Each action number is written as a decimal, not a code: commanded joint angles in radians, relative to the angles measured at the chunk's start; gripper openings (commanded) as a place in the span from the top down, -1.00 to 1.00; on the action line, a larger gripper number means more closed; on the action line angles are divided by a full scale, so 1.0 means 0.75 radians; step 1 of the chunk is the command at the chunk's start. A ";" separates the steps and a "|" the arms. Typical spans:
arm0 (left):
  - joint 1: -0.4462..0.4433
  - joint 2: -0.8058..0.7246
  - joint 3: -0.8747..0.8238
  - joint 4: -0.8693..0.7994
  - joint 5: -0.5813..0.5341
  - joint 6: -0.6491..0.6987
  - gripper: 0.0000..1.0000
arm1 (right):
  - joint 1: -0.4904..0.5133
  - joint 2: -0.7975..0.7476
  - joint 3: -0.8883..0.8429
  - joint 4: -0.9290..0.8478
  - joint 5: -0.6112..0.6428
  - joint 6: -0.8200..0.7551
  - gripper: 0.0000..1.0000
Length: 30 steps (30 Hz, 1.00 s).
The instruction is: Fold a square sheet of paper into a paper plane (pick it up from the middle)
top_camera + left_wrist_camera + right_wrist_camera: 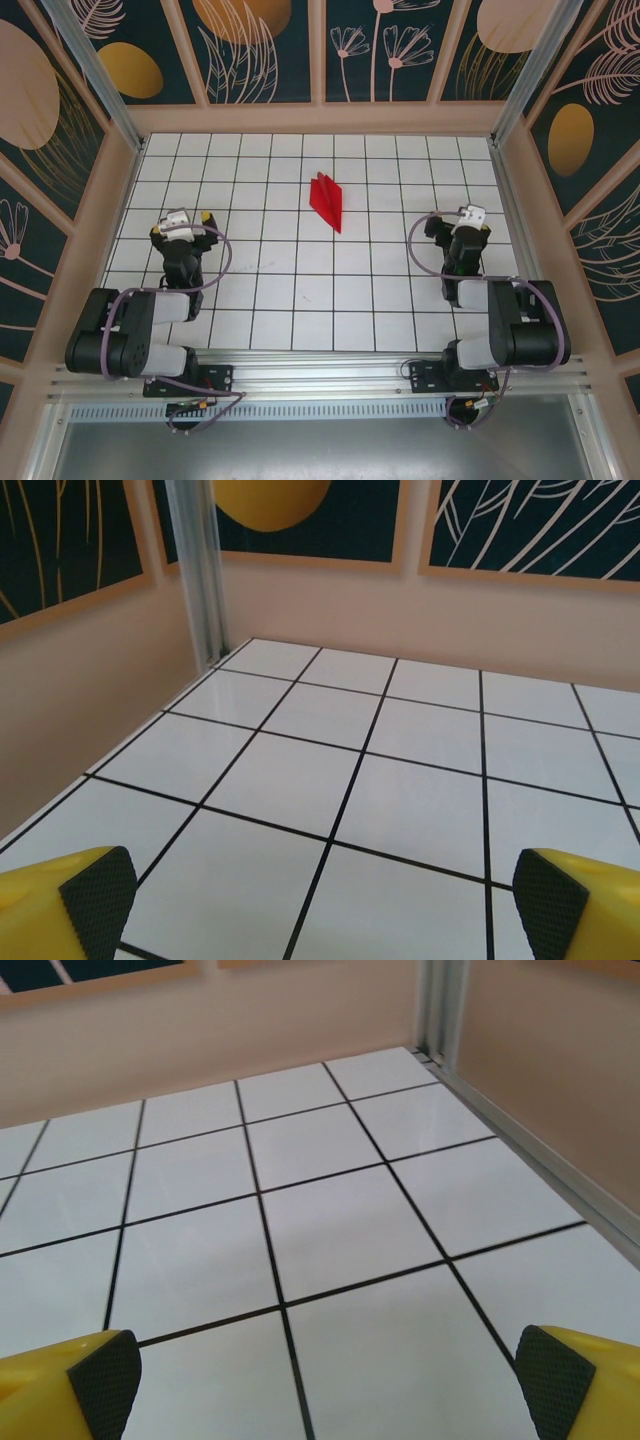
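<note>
White gridded bench [300,300] held one paper plane [327,201], folded, at centre toward the far wall; left tool [183,221] and right tool [463,216] gaped empty, well apart from it; folding judged done, next move called only for keeping clear.

The tabletop [400,800] was glossy, smooth white tile. The plane [328,201] was creased red paper, seemingly matt. The jaws' yellow fingers [25,890] were smooth plastic, their black pads [98,900] finely textured.
</note>
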State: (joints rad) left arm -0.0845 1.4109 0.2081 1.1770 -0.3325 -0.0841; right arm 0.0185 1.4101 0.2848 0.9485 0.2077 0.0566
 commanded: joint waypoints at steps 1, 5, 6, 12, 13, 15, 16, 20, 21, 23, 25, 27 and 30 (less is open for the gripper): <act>0.044 0.095 -0.042 0.269 0.113 0.024 -0.97 | -0.015 0.067 -0.028 0.239 -0.120 -0.055 -0.97; 0.060 0.173 -0.041 0.341 0.143 0.014 -0.97 | -0.031 0.126 -0.049 0.330 -0.169 -0.052 -0.97; 0.063 0.173 -0.037 0.328 0.138 0.007 -0.97 | -0.036 0.143 -0.061 0.359 -0.175 -0.051 -0.98; 0.066 0.179 -0.007 0.282 0.067 -0.013 -0.97 | -0.050 0.175 -0.078 0.414 -0.211 -0.045 -0.98; 0.066 0.178 -0.011 0.290 0.053 -0.017 -0.97 | -0.050 0.175 -0.078 0.415 -0.213 -0.045 -0.97; 0.066 0.176 -0.021 0.308 0.050 -0.015 -0.97 | -0.051 0.176 -0.078 0.416 -0.212 -0.045 -0.98; 0.066 0.176 -0.020 0.306 0.059 -0.012 -0.97 | -0.052 0.175 -0.077 0.414 -0.212 -0.045 -0.98; 0.066 0.175 -0.043 0.346 0.104 0.008 -0.97 | -0.051 0.175 -0.079 0.414 -0.212 -0.044 -0.98; 0.066 0.175 -0.052 0.365 0.122 0.012 -0.97 | -0.050 0.175 -0.078 0.414 -0.212 -0.045 -0.97; 0.067 0.176 -0.040 0.337 0.190 0.035 -0.97 | -0.051 0.174 -0.077 0.414 -0.212 -0.045 -0.98; 0.066 0.175 0.002 0.254 0.216 0.037 -0.97 | -0.051 0.173 -0.078 0.414 -0.212 -0.045 -0.98; 0.066 0.176 -0.001 0.262 0.214 0.039 -0.97 | -0.052 0.175 -0.077 0.414 -0.213 -0.045 -0.98; 0.066 0.179 0.011 0.243 0.215 0.036 -0.97 | -0.053 0.175 -0.077 0.414 -0.213 -0.045 -0.97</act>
State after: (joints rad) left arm -0.0437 1.5410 0.1947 1.3651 -0.1967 -0.0708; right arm -0.0120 1.5349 0.2333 1.2018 0.0689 0.0311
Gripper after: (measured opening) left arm 0.985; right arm 0.988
